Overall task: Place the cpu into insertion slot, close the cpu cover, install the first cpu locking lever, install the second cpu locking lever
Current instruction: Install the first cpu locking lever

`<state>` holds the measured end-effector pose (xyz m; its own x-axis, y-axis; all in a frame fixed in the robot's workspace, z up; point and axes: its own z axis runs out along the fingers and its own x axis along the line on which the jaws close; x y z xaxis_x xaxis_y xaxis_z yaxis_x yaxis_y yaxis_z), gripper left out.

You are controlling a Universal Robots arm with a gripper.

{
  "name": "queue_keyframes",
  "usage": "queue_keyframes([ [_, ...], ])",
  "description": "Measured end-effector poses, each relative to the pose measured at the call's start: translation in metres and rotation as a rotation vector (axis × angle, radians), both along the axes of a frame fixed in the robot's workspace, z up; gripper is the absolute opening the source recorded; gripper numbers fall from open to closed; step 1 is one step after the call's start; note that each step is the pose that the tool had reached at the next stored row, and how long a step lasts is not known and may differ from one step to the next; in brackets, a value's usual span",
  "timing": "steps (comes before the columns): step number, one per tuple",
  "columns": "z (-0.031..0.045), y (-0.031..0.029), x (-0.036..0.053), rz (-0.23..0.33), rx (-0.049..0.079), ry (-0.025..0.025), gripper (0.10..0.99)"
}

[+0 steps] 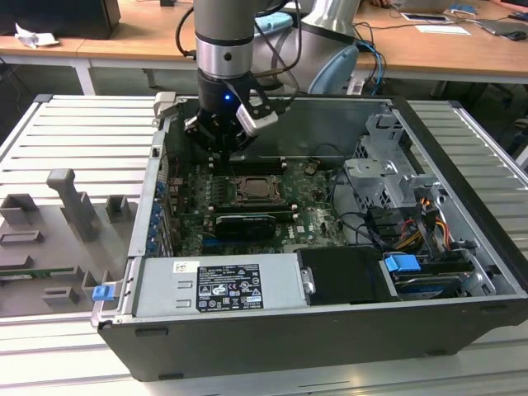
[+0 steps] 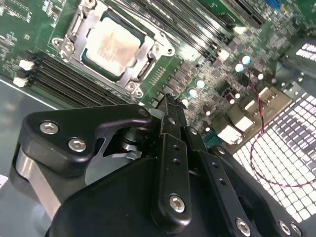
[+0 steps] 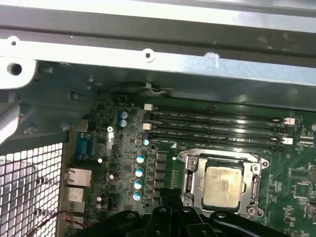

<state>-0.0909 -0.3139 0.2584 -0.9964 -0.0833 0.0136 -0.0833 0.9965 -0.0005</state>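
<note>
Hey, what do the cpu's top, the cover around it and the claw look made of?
The cpu: pale beige-silver top, dull sheen, likely plated metal. The cpu cover: thin silvery frame with bright glints, probably bare steel. The claw: matte black with silver screw heads, coated metal or hard plastic; the look leaves it open.

A black computer case (image 1: 289,351) is lying open on a ribbed metal surface (image 1: 82,132), with a silver power supply (image 1: 223,285) sitting along its near wall. A green circuit board (image 1: 318,219) is lying flat inside, carrying a long black card (image 1: 241,224) and narrow memory slots (image 3: 217,129) running side by side. Grey holders (image 1: 74,202) are resting on the surface at the exterior view's left, and coloured cables (image 1: 429,227) are trailing beside a blue latch (image 1: 402,266).
</note>
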Motion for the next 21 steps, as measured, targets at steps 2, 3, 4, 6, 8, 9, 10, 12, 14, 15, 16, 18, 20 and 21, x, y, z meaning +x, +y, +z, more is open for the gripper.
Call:
queue_keyframes([
  [2, 0.0000, 0.0018, -0.0036, -0.010, 0.000, 0.0001, 0.106],
  [3, 0.0000, 0.0036, -0.0051, -0.010, 0.000, 0.0001, 0.106],
  [4, 0.0000, 0.0048, -0.0061, -0.010, 0.000, 0.0001, 0.106],
  [6, 0.0000, 0.0082, -0.0079, -0.010, 0.000, 0.0000, 0.106],
  [8, 0.0000, 0.0113, -0.0087, -0.010, 0.000, -0.0002, 0.106],
  [9, 0.0002, 0.0127, -0.0088, -0.010, 0.000, -0.0003, 0.106],
  [10, 0.0004, 0.0140, -0.0089, -0.010, 0.000, -0.0003, 0.106],
  [12, 0.0009, 0.0170, -0.0090, -0.010, 0.000, -0.0004, 0.106],
  [14, 0.0011, 0.0204, -0.0090, -0.010, 0.000, -0.0005, 0.106],
  [15, 0.0011, 0.0215, -0.0090, -0.010, 0.000, -0.0005, 0.106],
  [16, 0.0011, 0.0226, -0.0090, -0.010, 0.000, -0.0006, 0.106],
  [18, 0.0011, 0.0260, -0.0088, -0.010, 0.000, -0.0007, 0.106],
  [20, 0.0011, 0.0267, -0.0061, -0.010, 0.000, -0.0007, 0.106],
  [21, 0.0011, 0.0272, -0.0043, -0.010, 0.000, -0.0007, 0.106],
])
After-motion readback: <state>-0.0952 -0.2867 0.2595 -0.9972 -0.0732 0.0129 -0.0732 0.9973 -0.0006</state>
